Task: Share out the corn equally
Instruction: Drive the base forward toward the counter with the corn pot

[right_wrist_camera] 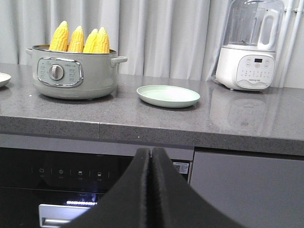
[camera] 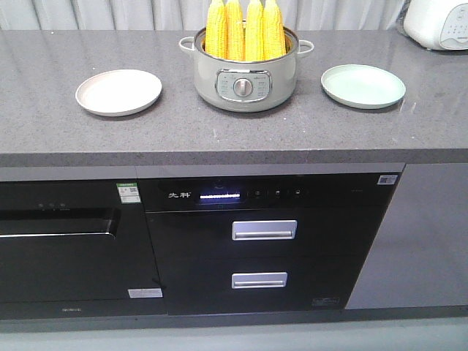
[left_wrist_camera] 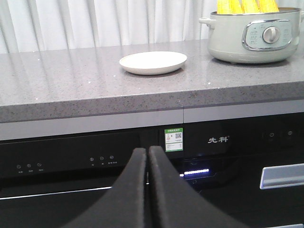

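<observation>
Corn cobs (camera: 245, 29) stand upright in the electric pot (camera: 246, 84), between our left fingers (left_wrist_camera: 133, 190) and right fingers (right_wrist_camera: 135, 190), both pairs pressed together, empty; we judge neither nearer.

Bright, even light fills every view; the white curtain (right_wrist_camera: 161, 38) glows far beyond the right gripper (right_wrist_camera: 150, 154), and shadows are faint. Ahead and to that gripper's right, the polished countertop (right_wrist_camera: 247, 118) mirrors the blender (right_wrist_camera: 244, 71). The left gripper (left_wrist_camera: 147, 151) and the right one loom close to their lenses, black, featureless and slightly soft.
</observation>
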